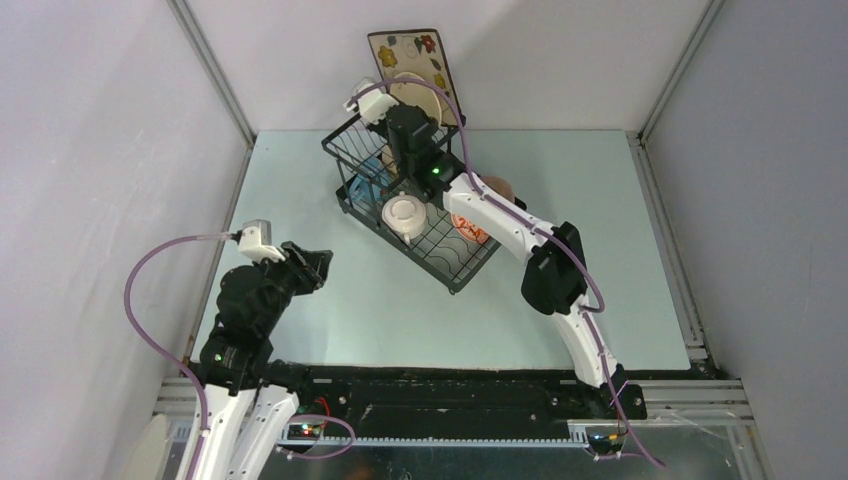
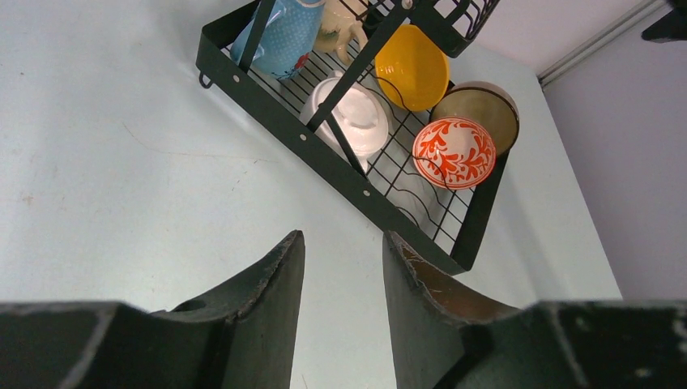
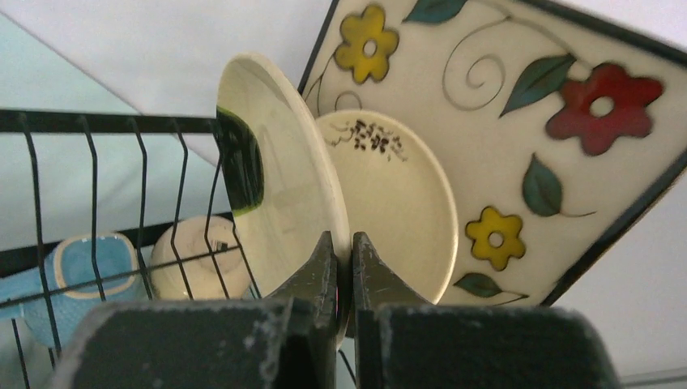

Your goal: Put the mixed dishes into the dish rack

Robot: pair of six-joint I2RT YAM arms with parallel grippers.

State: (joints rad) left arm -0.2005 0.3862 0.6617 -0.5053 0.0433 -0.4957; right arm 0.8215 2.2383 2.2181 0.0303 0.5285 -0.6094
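Observation:
The black dish rack (image 1: 440,252) stands mid-table. My right gripper (image 3: 346,251) is shut on the lower rim of a cream round plate (image 3: 275,186), held upright over the raised basket (image 3: 89,121). Behind it stand a second cream round plate (image 3: 405,203) and the square floral plate (image 3: 551,105). In the left wrist view the rack (image 2: 275,113) holds the blue mug (image 2: 279,32), beige mug (image 2: 340,28), orange-yellow bowl (image 2: 411,66), white two-handled bowl (image 2: 356,117), red-patterned bowl (image 2: 454,152) and tan bowl (image 2: 486,109). My left gripper (image 2: 342,243) is open and empty, left of the rack.
White walls with metal frame rails close in the table on three sides. The square floral plate (image 1: 410,55) stands upright in the rack's raised basket. My right arm (image 1: 550,265) stretches across the table's right half to the rack.

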